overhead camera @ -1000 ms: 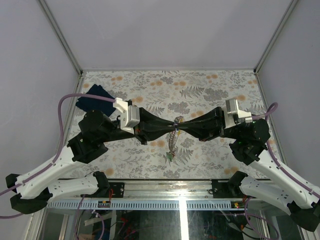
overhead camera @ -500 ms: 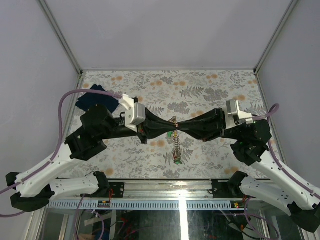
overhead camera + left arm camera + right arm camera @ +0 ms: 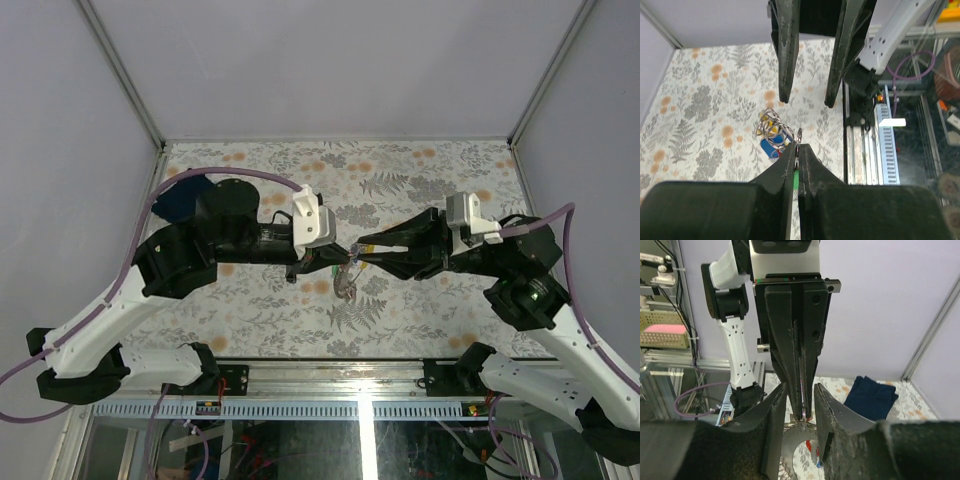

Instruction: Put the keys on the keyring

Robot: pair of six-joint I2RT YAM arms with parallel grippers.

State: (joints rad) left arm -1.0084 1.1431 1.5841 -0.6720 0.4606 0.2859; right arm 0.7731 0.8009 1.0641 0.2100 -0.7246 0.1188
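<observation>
Silvery keyring [image 3: 799, 136] seems pinched edge-on in the tightly closed left gripper [image 3: 798, 148]; the right gripper [image 3: 800, 388] straddles it, jaws parted, gripping nothing.

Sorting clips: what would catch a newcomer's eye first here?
The left hand and right hand meet tip to tip over the middle of the floral table. The left is shut on the thin keyring, the right's jaws stand open either side of it; bright-tagged keys sit beneath.
</observation>
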